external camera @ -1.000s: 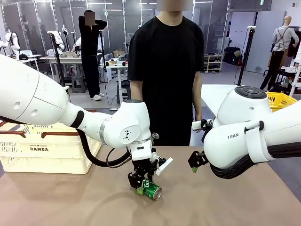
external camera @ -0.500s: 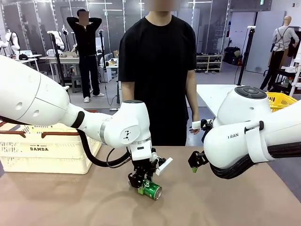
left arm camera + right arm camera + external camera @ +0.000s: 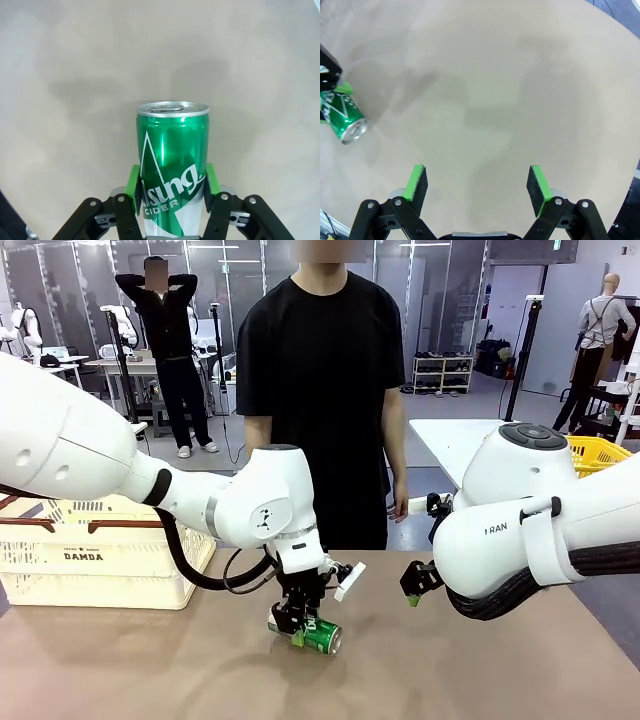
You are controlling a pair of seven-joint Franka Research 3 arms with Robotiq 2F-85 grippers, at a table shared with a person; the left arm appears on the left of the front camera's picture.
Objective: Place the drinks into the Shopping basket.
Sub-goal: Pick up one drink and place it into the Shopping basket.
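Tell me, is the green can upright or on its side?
On its side: the green can, in the left gripper, points its silver top sideways.

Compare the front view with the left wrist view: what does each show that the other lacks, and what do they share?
Front view adds the Shopping basket at the table's left, the person standing across the table, and the right pincer, holding nothing. Left wrist view adds the white lettering and silver top of the green can, with green pads pressing both its sides. Shared: the left pincer shut on that green can, over the tan table.
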